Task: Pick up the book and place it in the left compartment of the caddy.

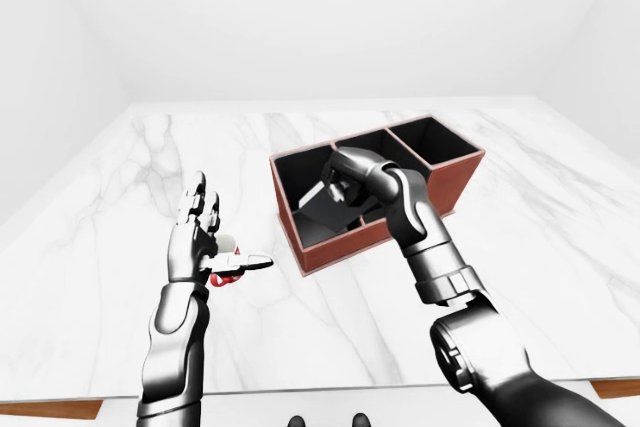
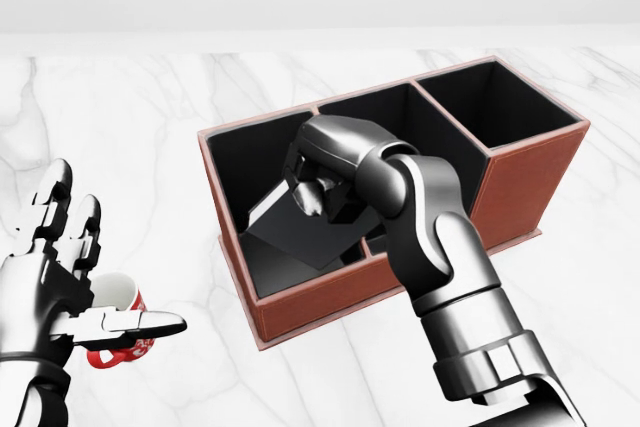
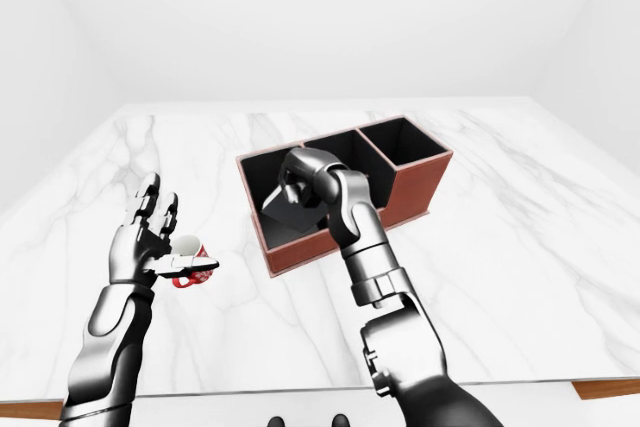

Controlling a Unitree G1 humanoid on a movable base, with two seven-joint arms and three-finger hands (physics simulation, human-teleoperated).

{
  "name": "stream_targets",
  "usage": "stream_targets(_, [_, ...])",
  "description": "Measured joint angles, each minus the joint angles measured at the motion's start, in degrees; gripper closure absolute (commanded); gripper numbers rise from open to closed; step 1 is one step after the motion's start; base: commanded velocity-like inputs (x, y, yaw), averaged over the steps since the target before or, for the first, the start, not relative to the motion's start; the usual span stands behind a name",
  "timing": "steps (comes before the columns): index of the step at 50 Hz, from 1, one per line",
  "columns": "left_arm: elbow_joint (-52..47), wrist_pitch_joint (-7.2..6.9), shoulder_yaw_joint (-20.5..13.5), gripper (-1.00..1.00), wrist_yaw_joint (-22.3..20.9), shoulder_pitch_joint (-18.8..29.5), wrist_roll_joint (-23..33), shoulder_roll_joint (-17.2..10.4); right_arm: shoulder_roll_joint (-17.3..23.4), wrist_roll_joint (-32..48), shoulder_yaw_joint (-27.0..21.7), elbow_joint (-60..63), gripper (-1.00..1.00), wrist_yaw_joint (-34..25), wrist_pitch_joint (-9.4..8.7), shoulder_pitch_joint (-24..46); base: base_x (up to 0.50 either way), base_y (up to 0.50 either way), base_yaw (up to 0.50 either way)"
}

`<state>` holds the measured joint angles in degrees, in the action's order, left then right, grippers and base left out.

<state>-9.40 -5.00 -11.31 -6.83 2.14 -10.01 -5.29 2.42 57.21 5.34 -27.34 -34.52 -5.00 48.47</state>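
Right hand is gripping the flat black book, tilting it inside the left compartment of the red-brown three-bay caddy. Left hand is hovering, fingers spread, beside the red-and-white mug.

Right hand closed on tilted dark book inside caddy's left compartment — left hand spread, above red mug on marble table.

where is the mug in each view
Head view: mug at bottom left, behind the left hand.
Left-eye view: mug left of centre.
Right-eye view: mug at left.
Shared landmark: the caddy, to the mug's right in every view.
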Motion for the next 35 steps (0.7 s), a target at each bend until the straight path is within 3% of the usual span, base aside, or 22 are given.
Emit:
stream_targets(25, [0.1, 0.00, 0.1, -1.00, -0.1, 0.0, 0.0, 0.0, -0.8, 1.1, 0.2, -3.5, 1.00, 3.5, 0.00, -0.4, 0.00, 0.00, 0.00])
stream_targets(26, [0.1, 0.00, 0.1, -1.00, -0.1, 0.0, 0.0, 0.0, -0.8, 1.2, 0.2, -3.6, -0.41, 3.6, 0.00, -0.4, 0.00, 0.00, 0.00])
stream_targets(28, [0.1, 0.00, 0.1, -1.00, -0.1, 0.0, 0.1, 0.0, -0.8, 1.5, 0.1, -3.7, -0.91, 3.9, 0.00, -0.3, 0.00, 0.00, 0.00])
stream_targets(29, [0.1, 0.00, 0.1, -1.00, -0.1, 0.0, 0.1, 0.0, -0.8, 1.7, 0.0, -3.7, -1.00, 4.0, 0.00, -0.3, 0.00, 0.00, 0.00])
stream_targets(35, [0.0, 0.00, 0.1, -1.00, -0.2, -0.1, 0.1, 0.0, -0.7, 2.3, -0.1, -3.9, -1.00, 4.5, 0.00, -0.1, 0.00, 0.00, 0.00])
